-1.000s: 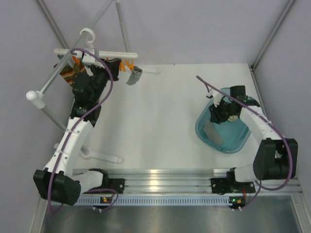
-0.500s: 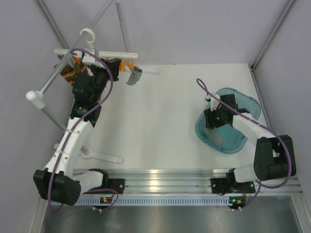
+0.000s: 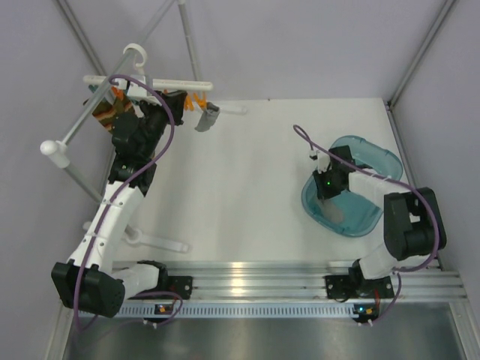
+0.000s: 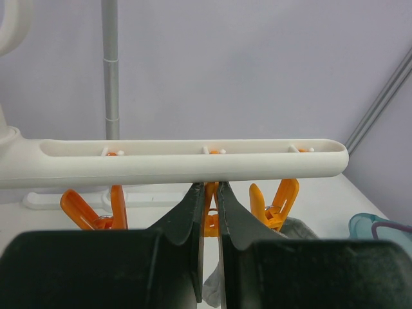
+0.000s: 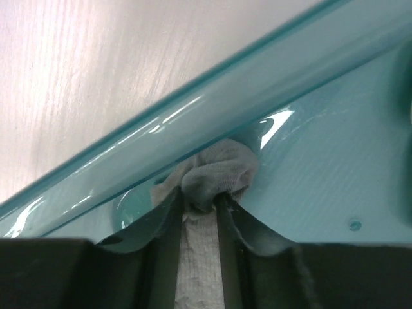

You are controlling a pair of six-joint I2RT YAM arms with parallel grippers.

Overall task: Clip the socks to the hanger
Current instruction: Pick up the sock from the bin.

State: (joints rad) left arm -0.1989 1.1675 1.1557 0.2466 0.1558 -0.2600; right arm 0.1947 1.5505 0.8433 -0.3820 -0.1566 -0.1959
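Observation:
The white hanger point(image 3: 150, 81) hangs at the back left, with orange clips under its bar point(image 4: 193, 161). My left gripper point(image 3: 182, 100) point(image 4: 210, 188) is just below the bar, shut on the middle orange clip point(image 4: 210, 215). A grey sock point(image 3: 208, 118) hangs from the clip at the bar's right end and shows behind my fingers point(image 4: 297, 228). My right gripper point(image 3: 322, 193) point(image 5: 201, 196) is down inside the teal basin point(image 3: 379, 159), against its left wall point(image 5: 212, 106). It is shut on a bunched grey sock point(image 5: 217, 168), which lies in the basin point(image 3: 334, 213).
The white stand pole with ball ends point(image 3: 55, 149) slants at the far left, its foot point(image 3: 159, 241) on the table. A brown-and-orange striped cloth point(image 3: 107, 116) hangs at the hanger's left end. Grey walls close in the table; a metal rail point(image 3: 247, 274) runs along the near edge.
My right gripper has swung left and down inside the basin to its left wall, now pinching the grey sock. The left arm has not moved.

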